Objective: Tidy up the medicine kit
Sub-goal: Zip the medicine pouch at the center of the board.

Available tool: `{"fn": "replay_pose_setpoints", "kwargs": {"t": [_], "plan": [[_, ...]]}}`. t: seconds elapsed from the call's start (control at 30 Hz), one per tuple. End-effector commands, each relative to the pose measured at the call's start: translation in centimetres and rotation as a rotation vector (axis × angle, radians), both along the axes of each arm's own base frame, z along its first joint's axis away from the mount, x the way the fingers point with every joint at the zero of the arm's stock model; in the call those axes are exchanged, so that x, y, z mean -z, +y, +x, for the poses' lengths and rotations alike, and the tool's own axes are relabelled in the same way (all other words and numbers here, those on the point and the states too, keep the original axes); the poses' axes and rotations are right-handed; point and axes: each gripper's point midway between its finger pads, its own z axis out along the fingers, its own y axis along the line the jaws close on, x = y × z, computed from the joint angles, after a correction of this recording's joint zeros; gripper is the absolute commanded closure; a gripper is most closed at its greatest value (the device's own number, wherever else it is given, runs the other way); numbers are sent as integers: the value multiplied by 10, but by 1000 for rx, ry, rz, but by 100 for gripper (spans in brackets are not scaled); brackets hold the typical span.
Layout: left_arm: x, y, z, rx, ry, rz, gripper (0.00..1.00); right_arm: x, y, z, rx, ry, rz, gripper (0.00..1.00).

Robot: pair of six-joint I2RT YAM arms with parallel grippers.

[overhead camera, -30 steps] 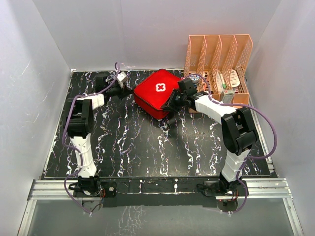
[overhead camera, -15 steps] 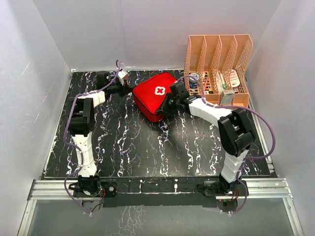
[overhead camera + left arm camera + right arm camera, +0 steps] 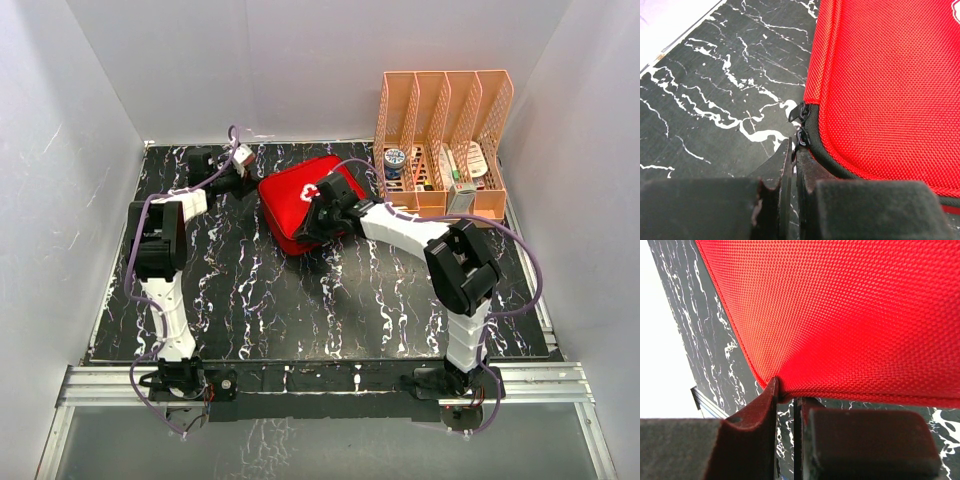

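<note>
The medicine kit (image 3: 288, 203) is a closed red fabric zip case lying at the back middle of the table, its white cross partly hidden by my right arm. My left gripper (image 3: 244, 183) is at the kit's left corner. In the left wrist view it (image 3: 794, 149) is shut on the black zipper pull (image 3: 801, 131) at the corner of the kit (image 3: 880, 85). My right gripper (image 3: 313, 222) is at the kit's near right edge. In the right wrist view it (image 3: 786, 392) pinches the edge of the kit (image 3: 840, 310), which is slightly raised.
An orange-pink plastic file rack (image 3: 445, 110) stands at the back right, with small medicine items in its slots. The table (image 3: 300, 300) is black with white veins. White walls enclose the back and both sides.
The kit has slid left across the table with my right gripper on it. The right arm swung left with it. The left gripper stayed at the kit's left corner.
</note>
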Motion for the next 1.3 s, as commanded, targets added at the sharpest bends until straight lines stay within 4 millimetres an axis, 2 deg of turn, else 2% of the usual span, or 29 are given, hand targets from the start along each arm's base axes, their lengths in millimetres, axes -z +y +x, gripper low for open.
{"fn": "replay_pose_setpoints", "kwargs": {"t": [0.0, 0.23, 0.3, 0.37, 0.57, 0.63, 0.73, 0.8, 0.87, 0.97, 1.1, 1.13, 1.2, 1.27], "plan": [[-50, 37, 28, -137, -197, 79, 100, 3, 37, -91, -369, 124, 15, 100], [-50, 42, 35, -153, -202, 87, 100, 9, 53, -106, -455, 140, -5, 99], [-52, 44, 36, -161, -206, 87, 100, 10, 51, -104, -446, 138, -13, 82], [-52, 45, 36, -167, -209, 89, 100, 6, 52, -103, -444, 123, -6, 76], [-48, 49, 35, -177, -199, 90, 100, 2, 57, -103, -469, 125, 10, 79], [-50, 50, 37, -191, -198, 84, 84, 3, 61, -106, -485, 130, 17, 79], [-51, 52, 39, -207, -198, 81, 52, 4, 66, -108, -507, 131, 17, 78], [-52, 53, 40, -220, -200, 82, 44, 6, 69, -109, -518, 134, 16, 77], [-51, 54, 40, -224, -199, 82, 39, 7, 71, -110, -526, 138, 18, 77], [-50, 53, 38, -219, -192, 81, 38, 8, 73, -111, -536, 143, 19, 75], [-50, 53, 36, -220, -186, 74, 37, 2, 72, -105, -518, 108, 13, 54], [-51, 53, 35, -223, -187, 72, 36, -1, 71, -100, -500, 95, 16, 53], [-54, 54, 35, -236, -184, 68, 35, -6, 66, -90, -458, 74, 22, 39], [-63, 57, 34, -271, -178, 58, 35, -15, 59, -75, -408, 42, 31, 31]]}}
